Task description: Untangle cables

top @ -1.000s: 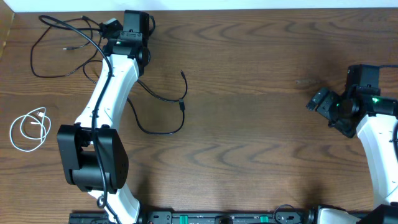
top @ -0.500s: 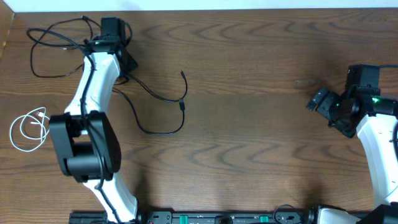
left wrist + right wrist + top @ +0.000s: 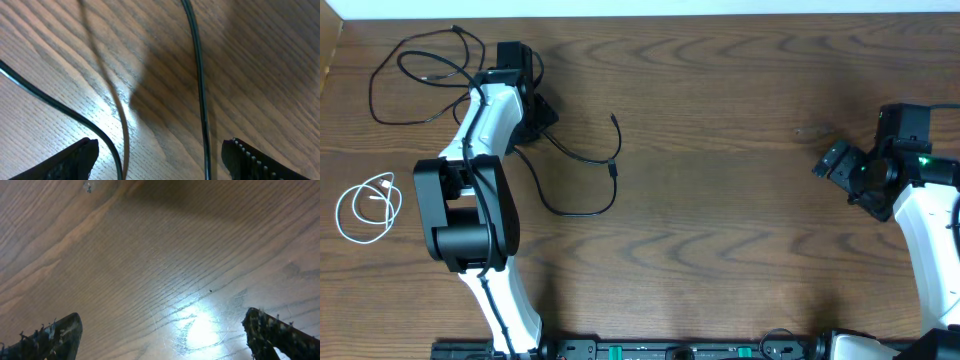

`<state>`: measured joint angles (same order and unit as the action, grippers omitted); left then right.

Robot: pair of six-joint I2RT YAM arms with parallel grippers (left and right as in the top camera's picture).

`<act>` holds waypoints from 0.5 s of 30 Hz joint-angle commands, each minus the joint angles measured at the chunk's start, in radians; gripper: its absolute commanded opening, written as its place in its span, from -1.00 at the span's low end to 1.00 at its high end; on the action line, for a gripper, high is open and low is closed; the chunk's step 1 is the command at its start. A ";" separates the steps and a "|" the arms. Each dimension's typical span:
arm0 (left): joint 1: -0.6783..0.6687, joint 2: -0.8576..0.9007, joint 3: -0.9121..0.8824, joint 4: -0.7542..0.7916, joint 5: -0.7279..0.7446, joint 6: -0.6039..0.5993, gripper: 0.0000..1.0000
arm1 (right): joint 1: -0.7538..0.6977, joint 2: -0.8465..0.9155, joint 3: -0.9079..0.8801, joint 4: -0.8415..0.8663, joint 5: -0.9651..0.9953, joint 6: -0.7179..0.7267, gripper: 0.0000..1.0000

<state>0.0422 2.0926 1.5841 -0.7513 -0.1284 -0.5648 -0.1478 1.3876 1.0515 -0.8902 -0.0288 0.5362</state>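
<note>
We have the left gripper (image 3: 162,162) open, fingers wide apart just above the table (image 3: 720,230), nothing pinched. In its wrist view we see two black strands lying on the wood between the fingers, one running nearly straight up the frame, one curving in from the left; we can't tell from there which cable each belongs to. Overhead, the left arm (image 3: 485,130) reaches to the far-left part of the table. The first black cable (image 3: 376,100) lies in a loose loop just left of the wrist. The second black cable (image 3: 613,170) comes out from under the wrist and curls off to the right. The white cable (image 3: 365,208) sits coiled at the left edge, well apart from both black ones. The right gripper (image 3: 165,337) is also open, over plain wood on the right side, well apart from all three cables.
</note>
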 commanded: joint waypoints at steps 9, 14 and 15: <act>-0.010 0.021 -0.010 0.012 0.045 0.079 0.92 | -0.010 0.000 -0.001 0.000 0.011 -0.014 0.98; -0.032 0.028 -0.010 0.012 0.149 0.078 0.76 | -0.010 0.000 -0.001 0.000 0.011 -0.014 0.98; -0.037 0.030 -0.010 0.011 0.143 0.078 0.73 | -0.010 0.000 -0.001 0.000 0.011 -0.014 0.98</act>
<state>0.0231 2.0930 1.5841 -0.7361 -0.0414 -0.4961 -0.1478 1.3876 1.0515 -0.8902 -0.0288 0.5362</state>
